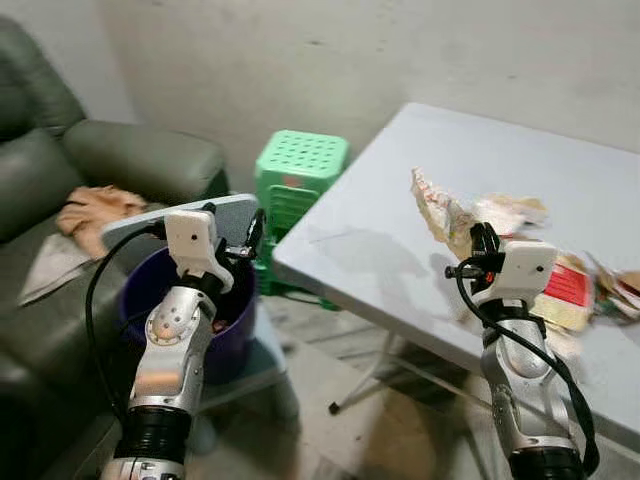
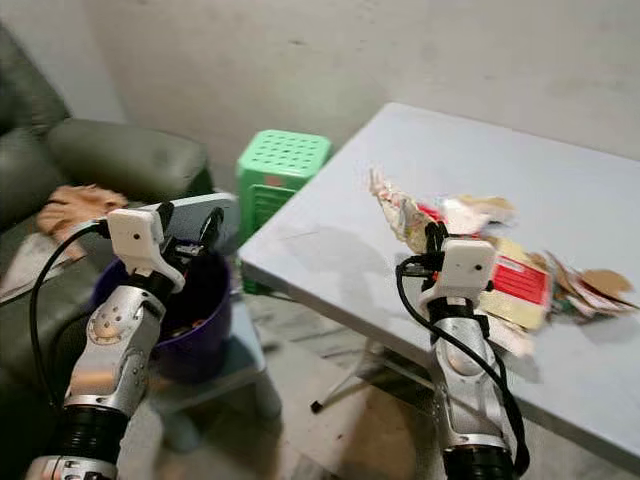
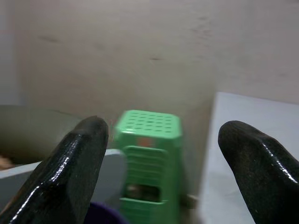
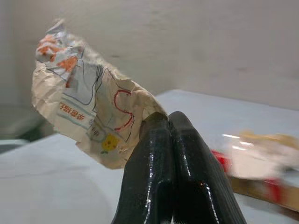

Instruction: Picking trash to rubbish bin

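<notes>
Wrapper (image 4: 96, 116), crumpled, sits pinched in my right gripper's (image 1: 484, 240) closed fingers at centre right above the tabletop (image 1: 380, 225); my left gripper (image 1: 245, 240) hangs open over the bin (image 1: 140, 285), lower left.

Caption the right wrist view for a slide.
Right gripper shut on a crumpled printed wrapper, lifted above the white table.

arms: 2 silver | wrist housings: white | fingers (image 4: 187, 186): glossy black | cables: black
</notes>
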Robot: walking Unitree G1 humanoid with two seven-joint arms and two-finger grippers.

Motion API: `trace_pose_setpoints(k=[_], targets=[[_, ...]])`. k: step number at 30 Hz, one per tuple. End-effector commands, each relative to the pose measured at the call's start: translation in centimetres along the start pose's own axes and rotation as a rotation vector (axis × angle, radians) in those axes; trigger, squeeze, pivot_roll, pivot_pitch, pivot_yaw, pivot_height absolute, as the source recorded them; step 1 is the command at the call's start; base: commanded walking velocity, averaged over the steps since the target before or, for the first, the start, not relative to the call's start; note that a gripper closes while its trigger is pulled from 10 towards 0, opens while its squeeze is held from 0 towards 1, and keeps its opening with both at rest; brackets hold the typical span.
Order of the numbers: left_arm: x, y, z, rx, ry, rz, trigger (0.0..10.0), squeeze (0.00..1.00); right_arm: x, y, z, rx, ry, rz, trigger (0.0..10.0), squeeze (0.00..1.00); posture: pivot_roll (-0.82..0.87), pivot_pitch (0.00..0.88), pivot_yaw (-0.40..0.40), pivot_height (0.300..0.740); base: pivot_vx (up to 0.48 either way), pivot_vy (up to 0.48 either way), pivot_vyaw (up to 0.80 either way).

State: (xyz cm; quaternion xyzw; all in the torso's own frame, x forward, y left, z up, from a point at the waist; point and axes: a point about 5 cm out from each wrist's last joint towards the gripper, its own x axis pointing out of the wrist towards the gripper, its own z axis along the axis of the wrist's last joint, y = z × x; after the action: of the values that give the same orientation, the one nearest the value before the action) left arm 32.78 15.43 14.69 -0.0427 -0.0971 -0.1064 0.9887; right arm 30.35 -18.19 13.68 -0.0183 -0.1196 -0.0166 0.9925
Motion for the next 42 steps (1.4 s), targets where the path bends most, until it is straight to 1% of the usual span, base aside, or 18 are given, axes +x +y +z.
trace_pose_setpoints(k=[1,4,6,8,10,16,20,37,42], targets=[[0.3,0.1,0.2,0.012,0.007,0.002,10.0,0.00,0.2,0.2,0.7,-0.003,-0.019,0.002,10.0,0.00,0.05,0.005,0.004,0.715,0.000,0.000,0.80],[0.4,0.1,0.1,0.009,0.018,0.002,10.0,0.00,0.3,0.3,0.6,0.000,-0.006,0.003,10.0,0.00,0.05,0.008,0.003,0.715,0.000,0.000,0.80],[0.4,0.0,0.0,-0.022,0.029,-0.005,10.0,0.00,0.3,0.4,0.5,-0.002,-0.001,0.008,10.0,0.00,0.05,0.008,0.003,0.715,0.000,0.000,0.80],[0.5,0.0,-0.1,-0.018,0.033,-0.007,10.0,0.00,0.3,0.5,0.6,-0.002,0.001,0.013,10.0,0.00,0.06,0.009,0.002,0.715,0.000,0.000,0.80],[0.5,-0.1,-0.2,-0.023,0.037,-0.004,10.0,0.00,0.4,0.7,0.6,-0.003,0.001,0.020,10.0,0.00,0.06,0.009,-0.002,0.715,0.000,0.458,0.80],[0.6,0.0,-0.2,0.007,0.042,0.010,10.0,0.00,0.5,0.8,0.7,-0.004,0.007,0.031,10.0,0.00,0.06,0.008,-0.007,0.715,0.000,0.076,0.80],[0.6,-0.1,-0.2,-0.012,0.046,0.014,10.0,0.00,0.6,1.0,0.7,-0.009,0.010,0.042,10.0,0.00,0.06,0.009,-0.009,0.715,0.000,0.000,0.80],[0.8,-0.2,-0.4,0.004,0.063,0.027,10.0,0.00,0.6,1.2,0.6,-0.020,0.025,0.070,10.0,0.00,0.05,0.009,-0.014,0.715,0.000,0.000,0.80],[0.8,-0.3,-0.5,0.009,0.070,0.022,10.0,0.00,0.6,1.4,0.7,-0.018,0.011,0.086,10.0,0.00,0.05,0.009,-0.015,0.715,0.000,0.000,0.77]])
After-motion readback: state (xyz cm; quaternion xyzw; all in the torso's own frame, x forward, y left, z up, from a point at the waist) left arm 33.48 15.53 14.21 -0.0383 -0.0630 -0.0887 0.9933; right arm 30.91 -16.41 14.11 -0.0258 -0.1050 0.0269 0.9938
